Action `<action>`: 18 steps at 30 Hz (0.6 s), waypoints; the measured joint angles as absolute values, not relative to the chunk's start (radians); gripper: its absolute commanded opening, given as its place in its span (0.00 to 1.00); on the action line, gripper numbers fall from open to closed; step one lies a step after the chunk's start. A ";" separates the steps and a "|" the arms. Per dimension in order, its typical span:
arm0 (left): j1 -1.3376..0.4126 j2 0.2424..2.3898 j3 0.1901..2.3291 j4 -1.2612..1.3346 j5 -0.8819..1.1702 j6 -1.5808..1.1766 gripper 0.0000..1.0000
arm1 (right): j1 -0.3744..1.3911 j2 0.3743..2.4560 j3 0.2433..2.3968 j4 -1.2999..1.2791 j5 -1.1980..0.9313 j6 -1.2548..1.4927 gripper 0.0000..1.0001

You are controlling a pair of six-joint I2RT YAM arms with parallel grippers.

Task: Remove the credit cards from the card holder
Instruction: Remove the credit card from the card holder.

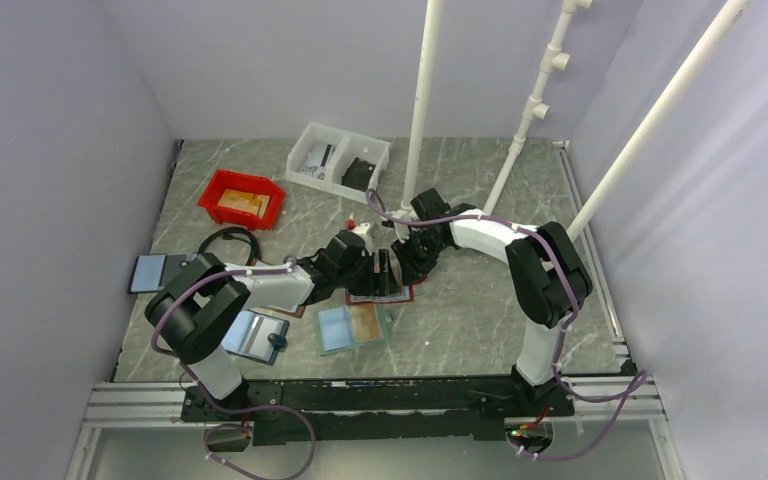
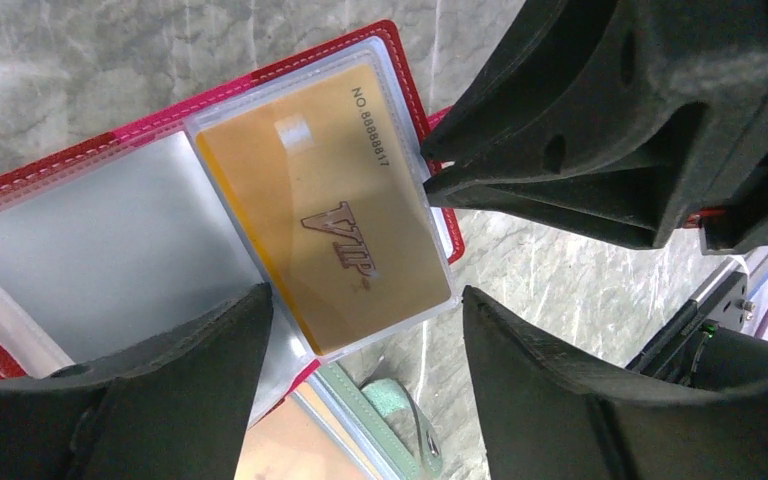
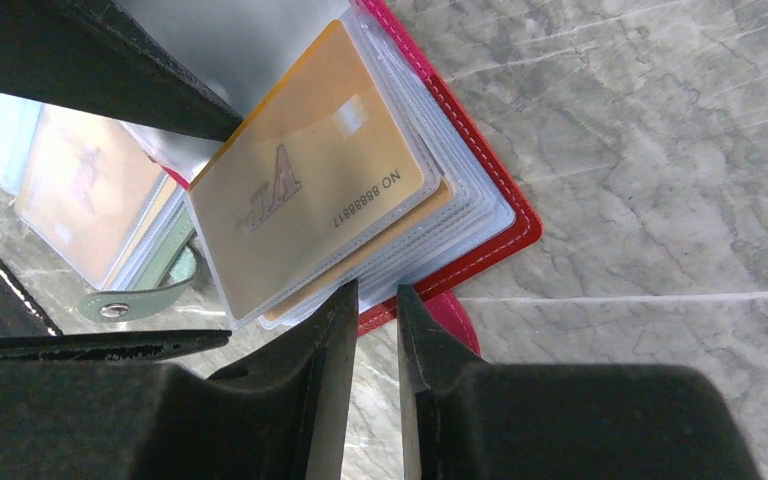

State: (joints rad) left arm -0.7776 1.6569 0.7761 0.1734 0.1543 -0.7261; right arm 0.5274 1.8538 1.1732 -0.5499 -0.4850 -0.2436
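Observation:
The red card holder lies open on the table between both grippers. In the left wrist view its clear sleeve holds a tan-orange VIP card, and the holder's red edge frames a pale grey page. The left gripper is open wide over the card's lower corner, its left finger over the grey page. The right gripper has its jaws a narrow gap apart with nothing between them, its tips at the sleeve's edge by the card. A second tan card sits beneath. The pink tab lies behind the right finger.
A light teal holder with an orange card lies just nearer, touching the red one. A brown holder and a blue one lie at the left. A red bin, a white tray and white poles stand behind.

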 measured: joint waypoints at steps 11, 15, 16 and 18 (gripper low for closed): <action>-0.773 1.666 0.800 0.149 0.171 -0.719 0.80 | 0.527 1.854 1.174 -0.551 -0.499 -0.244 0.24; -0.774 1.682 0.828 0.121 0.167 -0.718 0.80 | 0.527 1.854 1.174 -0.551 -0.501 -0.244 0.24; -0.773 1.684 0.834 0.112 0.164 -0.718 0.80 | 0.527 1.854 1.174 -0.551 -0.502 -0.244 0.24; -0.774 1.688 0.846 0.094 0.159 -0.718 0.80 | 0.527 1.854 1.174 -0.551 -0.503 -0.244 0.24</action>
State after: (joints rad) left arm -0.7738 1.6878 0.8455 0.0937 0.1593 -0.7181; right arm 0.5274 1.8538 1.1736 -0.5510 -0.5030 -0.2440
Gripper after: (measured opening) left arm 0.801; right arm 0.237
